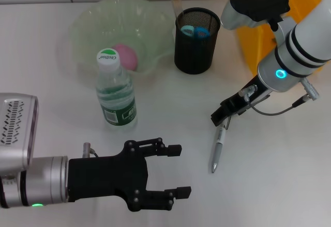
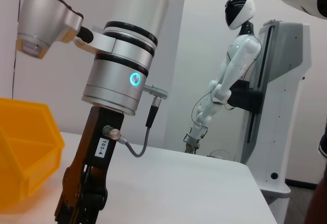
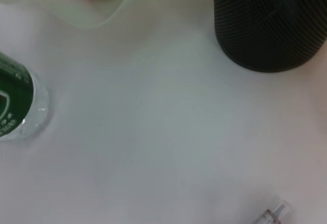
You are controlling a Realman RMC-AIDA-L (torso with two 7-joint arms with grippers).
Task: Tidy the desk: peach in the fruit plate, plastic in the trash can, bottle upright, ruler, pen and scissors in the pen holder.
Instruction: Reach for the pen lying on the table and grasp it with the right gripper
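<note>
- Printed in green on the white cap of the bottle [image 1: 116, 93]: a short word, too small to read surely; green label round the body, its text illegible.
- Marked "103-4" on a white tag on the side of the right gripper [image 2: 82, 203], readable in the left wrist view.
- Standing upright on the desk [image 1: 170, 103], left of centre, just in front of the fruit plate [image 1: 88, 25]: the bottle, clear plastic, cap on.
- Lying inside the pale green fruit plate, toward its near side, at the desk's far edge: the pink peach [image 1: 126, 56].
- Standing beside the plate on its right, near the far edge: the black mesh pen holder [image 1: 196, 51], with blue handles, seemingly the scissors [image 1: 195, 31], inside, and a thin clear strip, likely the ruler [image 1: 175, 2], rising at its far left rim.
- Sitting at the far right corner, behind the right arm: a yellow bin [image 1: 245, 35], contents hidden.
- Lying flat on the desk toward the right side, well apart from the holder: the pen [image 1: 218, 148], upper end just under the right gripper's tip.
- Right gripper lowered at the pen's upper end; jaws dark and bunched together, cannot tell whether clenched or released.
- Left gripper [image 1: 178, 170] hovering over the near edge of the desk, jaws spread wide, grasping nothing.
</note>
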